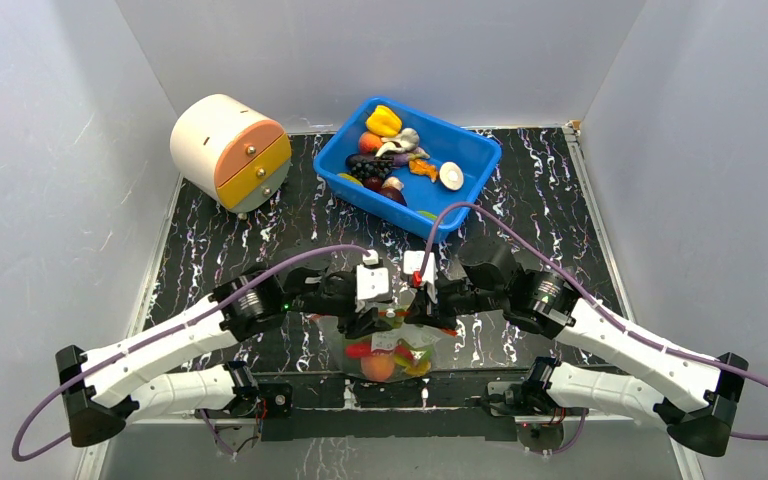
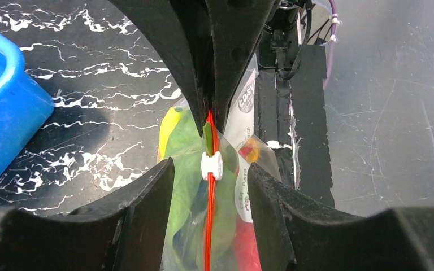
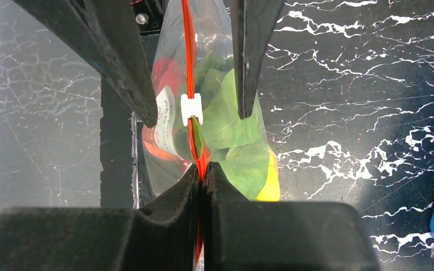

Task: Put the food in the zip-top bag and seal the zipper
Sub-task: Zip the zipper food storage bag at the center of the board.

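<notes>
Near the middle of the desk (image 1: 210, 250), by its front edge, the zip-top bag (image 1: 392, 350) hung between my two arms with the food (image 2: 189, 186) inside, so I judged sealing was in hand. The zipper (image 2: 209, 226) ran left to right, arm to arm, with the bag's body toward the near edge. The right jaws were clamped on that strip. The left jaws stood half apart, gripping nothing, straddling the white slider (image 2: 211, 165). Next they needed to pinch it and draw it along.

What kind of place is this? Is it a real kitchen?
Not a kitchen. It looks like a robot practice booth: plain white walls box in a black marbled table, two robot arms are bolted at its near edge, and the blue bin holds only plastic toy food.
</notes>
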Motion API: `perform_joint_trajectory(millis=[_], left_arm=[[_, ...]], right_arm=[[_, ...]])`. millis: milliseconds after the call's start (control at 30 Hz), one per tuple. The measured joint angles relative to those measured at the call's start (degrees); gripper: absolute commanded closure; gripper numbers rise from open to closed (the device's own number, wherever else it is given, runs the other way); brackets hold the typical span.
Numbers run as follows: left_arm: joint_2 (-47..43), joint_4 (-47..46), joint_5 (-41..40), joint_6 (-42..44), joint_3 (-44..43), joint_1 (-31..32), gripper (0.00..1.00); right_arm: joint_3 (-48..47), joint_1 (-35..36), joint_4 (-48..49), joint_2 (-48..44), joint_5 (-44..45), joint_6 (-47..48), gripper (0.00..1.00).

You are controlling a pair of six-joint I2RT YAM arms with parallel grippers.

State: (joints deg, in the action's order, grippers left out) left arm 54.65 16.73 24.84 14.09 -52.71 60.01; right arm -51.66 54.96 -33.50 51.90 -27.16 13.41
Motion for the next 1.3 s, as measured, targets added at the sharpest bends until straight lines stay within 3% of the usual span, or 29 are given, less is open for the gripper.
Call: perform_joint_trajectory(millis=[267, 367, 433, 1067, 1133, 1233, 1300], left_arm=[[1.6, -1.9, 1.1, 0.5, 0.0, 0.0, 0.72], [1.5, -2.0, 1.1, 0.3, 0.0, 0.0, 0.9], [1.1, -1.9, 1.0, 0.1, 0.0, 0.0, 0.92], [-5.7, 6.3, -3.3, 1.0, -0.1, 0.1, 0.87], [-5.7, 6.8, -3.5, 1.2, -0.1, 0.1, 0.81], [-5.7, 7.9, -3.9, 1.3, -0.2, 0.1, 0.62], [-5.7, 9.2, -4.6, 1.4, -0.4, 0.1, 0.58]], right_arm=[[-0.1, 0.0, 0.7, 0.0, -0.5, 0.0, 1.0], [-0.1, 0.0, 0.7, 0.0, -0.7, 0.0, 1.0], [-0.1, 0.0, 0.9, 0.0, -0.7, 0.1, 1.0], [-0.1, 0.3, 0.6, -2.1, 2.5, 1.3, 1.0], [-0.1, 0.3, 0.4, -2.1, 2.9, 1.4, 1.0], [0.0, 0.2, 0.1, -2.2, 3.8, 1.4, 1.0], [0.0, 0.1, -0.5, -2.8, 4.8, 1.5, 1.0]])
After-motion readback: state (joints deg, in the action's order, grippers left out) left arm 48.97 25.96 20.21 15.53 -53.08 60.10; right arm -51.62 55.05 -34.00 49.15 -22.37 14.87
